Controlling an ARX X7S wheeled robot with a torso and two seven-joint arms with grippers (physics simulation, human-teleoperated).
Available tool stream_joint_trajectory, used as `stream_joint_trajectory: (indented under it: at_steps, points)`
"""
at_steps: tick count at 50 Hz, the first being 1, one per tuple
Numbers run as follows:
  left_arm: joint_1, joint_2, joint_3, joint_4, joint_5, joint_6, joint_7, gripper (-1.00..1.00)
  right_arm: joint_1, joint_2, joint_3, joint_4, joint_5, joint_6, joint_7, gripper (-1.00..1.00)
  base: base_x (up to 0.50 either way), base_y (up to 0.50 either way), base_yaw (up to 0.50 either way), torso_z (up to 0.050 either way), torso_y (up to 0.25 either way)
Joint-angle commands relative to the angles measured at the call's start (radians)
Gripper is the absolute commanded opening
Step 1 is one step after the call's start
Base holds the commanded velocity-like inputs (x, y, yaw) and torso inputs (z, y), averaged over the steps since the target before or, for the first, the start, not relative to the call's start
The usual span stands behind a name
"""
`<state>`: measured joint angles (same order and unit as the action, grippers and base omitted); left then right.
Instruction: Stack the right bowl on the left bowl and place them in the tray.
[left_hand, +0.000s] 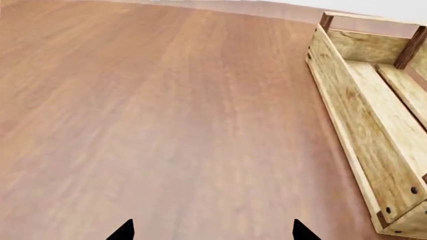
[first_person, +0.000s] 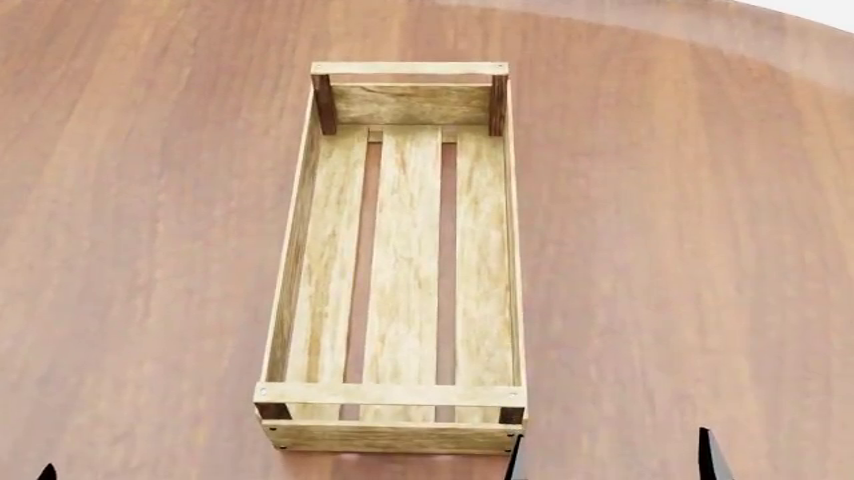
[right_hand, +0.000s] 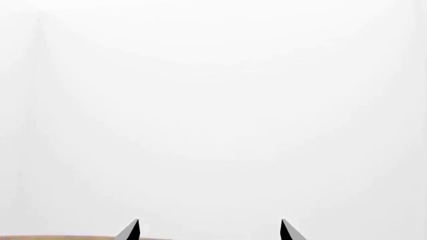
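The tray (first_person: 400, 255) is a long light-wood crate with three floor slats and dark corner posts, lying lengthwise in the middle of the table; it holds nothing. Its long side also shows in the left wrist view (left_hand: 373, 135). No bowl shows in any view. My left gripper (left_hand: 213, 232) is open and empty over bare table beside the tray; only one dark tip shows at the head view's bottom left. My right gripper (right_hand: 210, 230) is open and empty, facing a blank white background; its fingertips (first_person: 705, 455) show at the head view's bottom edge, right of the tray's near corner.
The reddish-brown wooden table (first_person: 667, 250) fills the head view, with its far edge curving at the top right. A thin strip of table (right_hand: 60, 238) shows at the bottom edge of the right wrist view.
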<state>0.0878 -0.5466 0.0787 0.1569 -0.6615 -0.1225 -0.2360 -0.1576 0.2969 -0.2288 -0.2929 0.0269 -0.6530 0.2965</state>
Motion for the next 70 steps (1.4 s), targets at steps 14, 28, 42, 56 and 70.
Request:
stream_joint_trajectory:
  at_steps: [14, 28, 42, 56, 70]
  points:
    - [-0.025, 0.042, 0.012, -0.103, 0.004, -0.064, 0.029, 1.00, 0.004, -0.009, 0.017, 0.004, -0.013, 0.008, -0.005, 1.00, 0.00, 0.00, 0.00, 0.000, 0.000]
    - [-0.004, 0.038, 0.015, -0.075, -0.023, -0.103, 0.010, 1.00, 0.007, -0.008, 0.010, 0.019, -0.010, 0.004, 0.001, 1.00, 0.00, 0.00, 0.00, 0.000, 0.000]
    - [0.008, 0.034, 0.008, -0.055, -0.062, -0.149, -0.019, 1.00, 0.006, -0.002, 0.008, 0.027, -0.006, -0.003, 0.006, 1.00, 0.00, 0.00, 0.00, 0.000, 0.000]
    - [0.015, 0.043, 0.017, -0.087, -0.066, -0.159, -0.019, 1.00, 0.006, 0.002, 0.005, 0.034, -0.005, -0.009, 0.013, 1.00, 0.00, 0.00, 0.00, 0.000, 0.000]
    - [0.047, 0.036, -0.002, -0.035, -0.120, -0.182, -0.031, 1.00, 0.006, 0.004, 0.000, 0.045, -0.010, -0.015, 0.019, 1.00, 0.00, 0.00, 0.00, 0.000, 0.000]
